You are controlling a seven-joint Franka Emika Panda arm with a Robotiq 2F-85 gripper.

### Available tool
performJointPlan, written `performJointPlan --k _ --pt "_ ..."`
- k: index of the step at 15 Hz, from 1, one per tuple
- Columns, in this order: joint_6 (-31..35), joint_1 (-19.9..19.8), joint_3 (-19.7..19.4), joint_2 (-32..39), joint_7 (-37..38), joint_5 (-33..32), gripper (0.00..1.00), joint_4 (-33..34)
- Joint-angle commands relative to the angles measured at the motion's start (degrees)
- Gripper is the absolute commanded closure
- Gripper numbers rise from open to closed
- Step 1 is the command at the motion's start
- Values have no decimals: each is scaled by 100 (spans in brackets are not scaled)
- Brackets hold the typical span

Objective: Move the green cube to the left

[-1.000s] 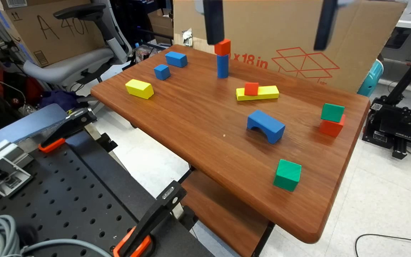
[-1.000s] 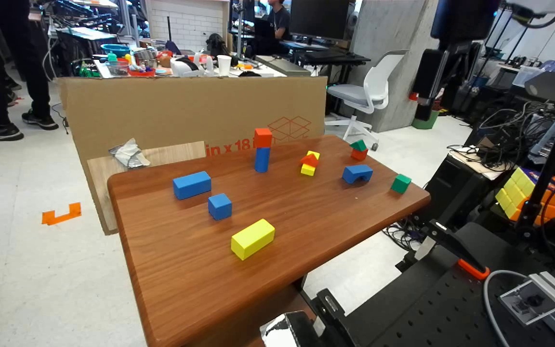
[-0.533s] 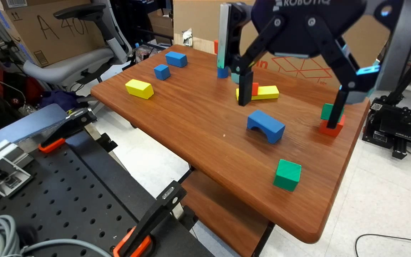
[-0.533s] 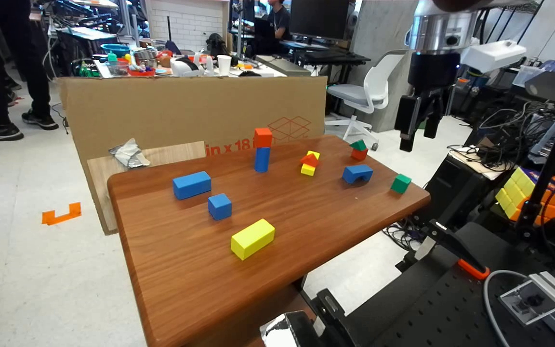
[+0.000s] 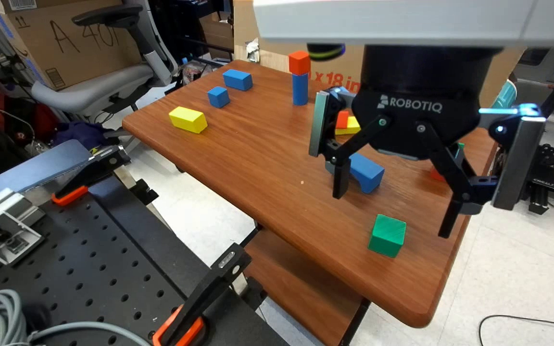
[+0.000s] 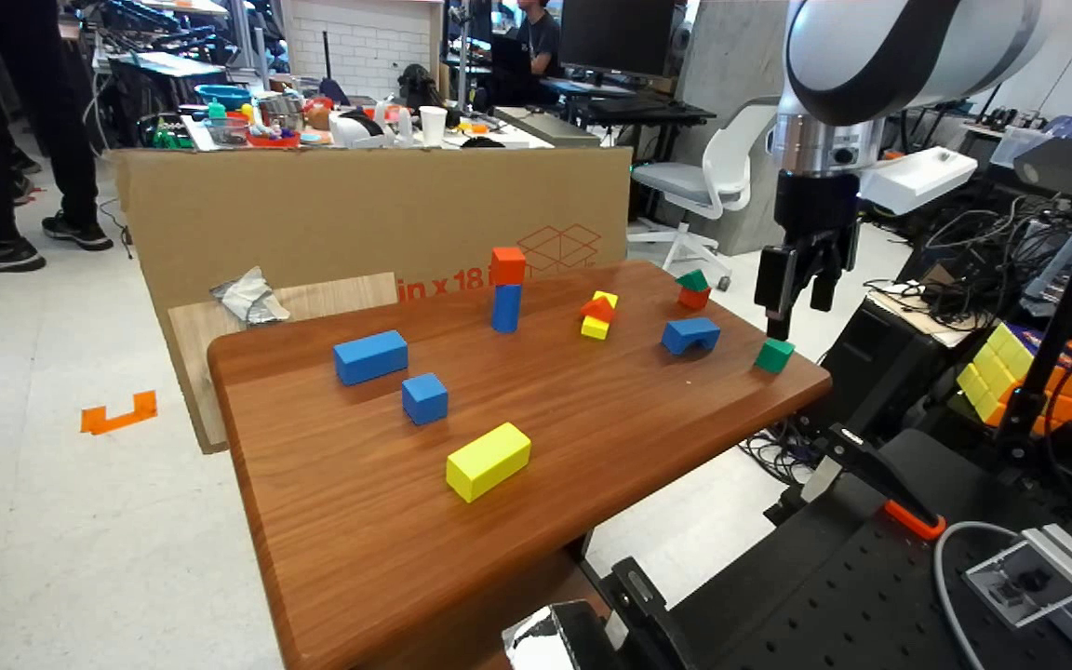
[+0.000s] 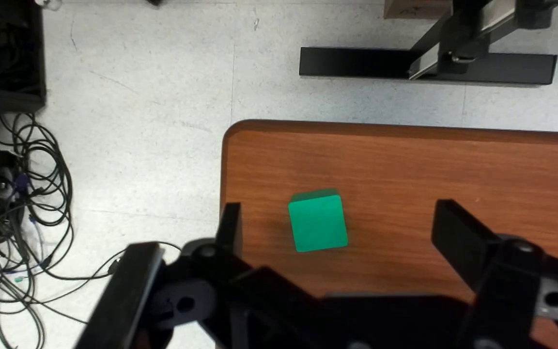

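Gripper (image 5: pixel 392 212) had come lower since earlier frame, down toward green cube (image 7: pixel 318 224). Fingers (image 5: pixel 341 180) stood wide apart, holding nothing. Cube lay on brown table (image 5: pixel 258 163), near its corner. In wrist view, cube appeared between both fingers. In exterior view, blue arch block (image 5: pixel 367 173) was partly hidden behind finger.

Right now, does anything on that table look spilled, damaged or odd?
One small thing: a pale speck on the tabletop, near the blue arch block, breaks its plain brown surface. It's too small to identify. I see no spill.
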Motion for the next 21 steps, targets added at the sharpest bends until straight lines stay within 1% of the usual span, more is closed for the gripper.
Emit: performJointPlan --k 1,8,10,11,12,13,14,17,20,21 --pt "177 -39 -68 288 55 -206 0 242" --pt "87 -63 -1 858 -96 -159 0 714" --pt "91 -15 -33 989 -67 -216 0 806" --pt "75 -17 -21 1033 -100 -217 11 833" --pt "65 -3 -24 1077 -108 -235 28 851" --pt "71 13 -25 1107 -119 -258 34 844" --pt "64 20 -20 1118 -144 -281 44 833" --pt "44 28 12 1043 -187 -306 66 755" --pt "-264 -74 121 853 -177 -19 88 669" --pt "-369 -101 137 772 -192 31 88 628"
